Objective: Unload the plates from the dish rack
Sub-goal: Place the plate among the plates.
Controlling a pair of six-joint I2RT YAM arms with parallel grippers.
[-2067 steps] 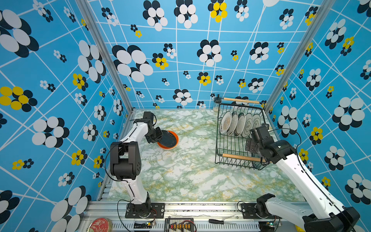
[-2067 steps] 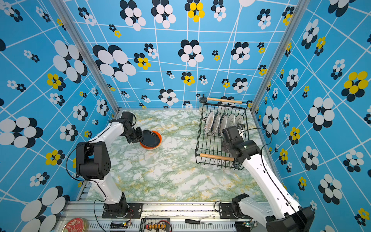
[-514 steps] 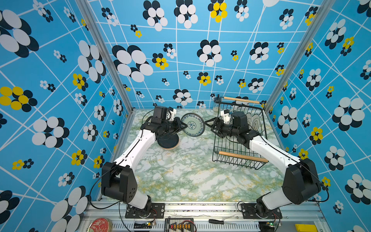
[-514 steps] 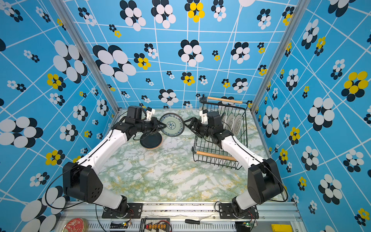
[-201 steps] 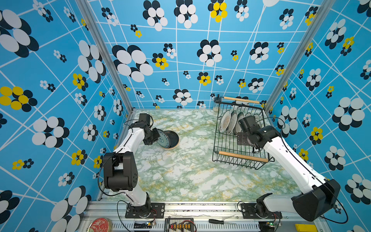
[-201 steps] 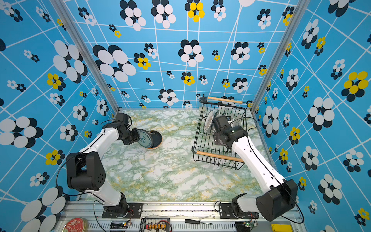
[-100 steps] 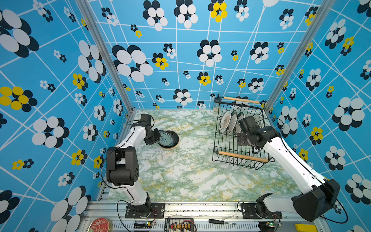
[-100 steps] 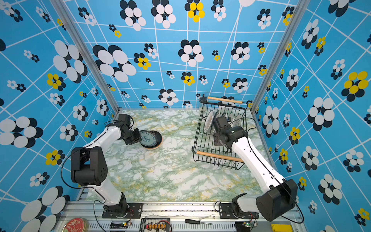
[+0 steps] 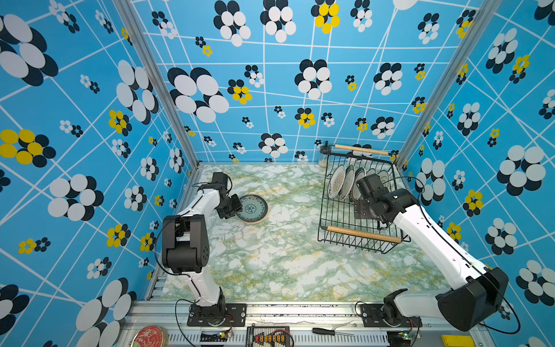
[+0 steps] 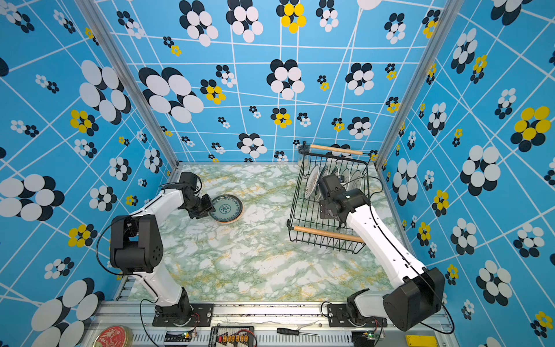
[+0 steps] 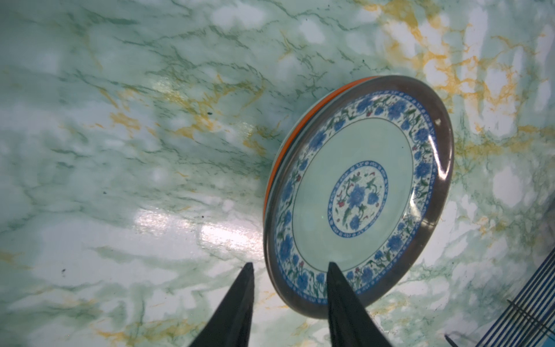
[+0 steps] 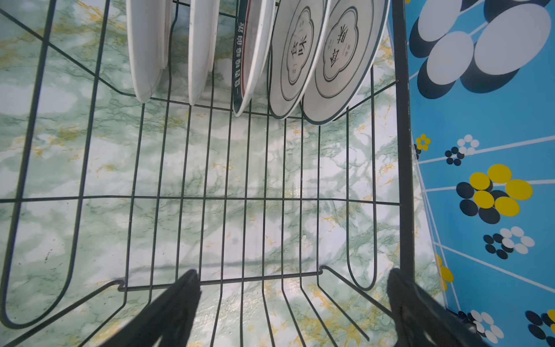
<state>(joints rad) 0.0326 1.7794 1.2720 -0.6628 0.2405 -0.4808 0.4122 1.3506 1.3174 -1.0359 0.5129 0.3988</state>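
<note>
the left hand (image 11: 289, 288) is low over the green-and-white marbled surface (image 9: 285, 264), at the edge of a round plate with a blue floral pattern and a dark rim (image 11: 354, 192). its two black fingers (image 11: 240, 306) stand moderately apart and straddle the plate's near rim. one finger lies over the patterned border, and one stands clear of the edge, above the bare surface. it grips nothing. whether the finger over the border touches the plate, i cannot tell. the plate lies flat and face up on top of a small stack, and an orange plate (image 11: 300, 126) shows as a thin crescent beneath it. in both top views the stack sits on the robot's left side, toward the back wall, well apart from the rack.

the black wire dish rack with two light wooden bar handles (image 9: 363, 235) stands at the back on the right side. five plates stand on edge at its far end, side by side:
- two white plates (image 12: 147, 45) with patterned faces
- a white plate with a dark lettered rim (image 12: 253, 54)
- two whitish plates with a thin dark rim line and characters in a centre emblem (image 12: 297, 51)

the right hand (image 12: 292, 300) hangs over the rack's wire base. its fingers are spread wide and hold nothing, and they stop short of the standing plates.
</note>
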